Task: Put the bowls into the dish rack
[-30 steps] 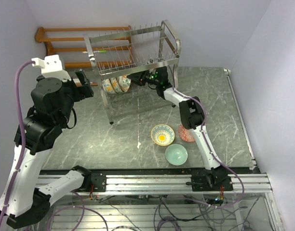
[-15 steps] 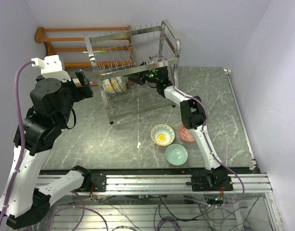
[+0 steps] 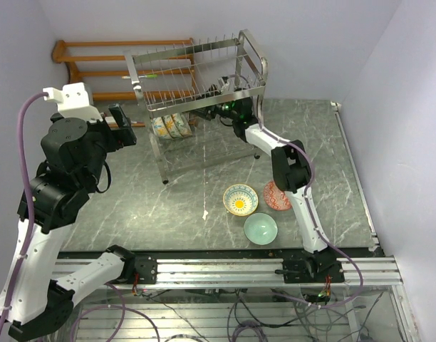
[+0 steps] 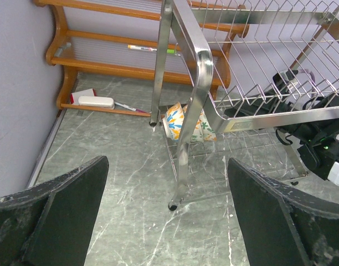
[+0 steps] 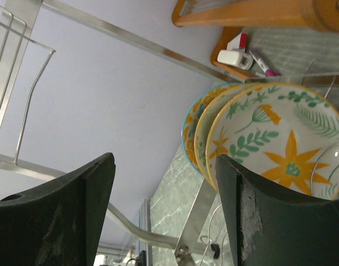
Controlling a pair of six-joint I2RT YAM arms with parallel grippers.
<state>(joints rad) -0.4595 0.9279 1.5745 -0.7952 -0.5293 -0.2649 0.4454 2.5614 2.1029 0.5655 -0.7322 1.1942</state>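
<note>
Hovering wide and empty, right tool (image 5: pixel 164 163) is facing three bowls (image 5: pixel 280 138) standing edge-up in the dish rack (image 3: pixel 204 100) lower tier but it isn't bracing them; three more bowls (image 3: pixel 240 199) are waiting on table (image 3: pixel 168 199); left tool (image 4: pixel 167 163) is idling wide.

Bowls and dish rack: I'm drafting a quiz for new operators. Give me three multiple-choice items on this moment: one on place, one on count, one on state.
1. In the dish rack, the racked bowls stand on: A the upper tier, B the lower tier, C the handle.
2. Bowls on the table: A one, B two, C three.
3. The right gripper is: A open, B shut on a bowl, C shut on a wire.
Key: B, they sit under the pronged basket; C, floral bowl, red-patterned bowl, mint bowl; A, fingers apart, nothing between.
</note>
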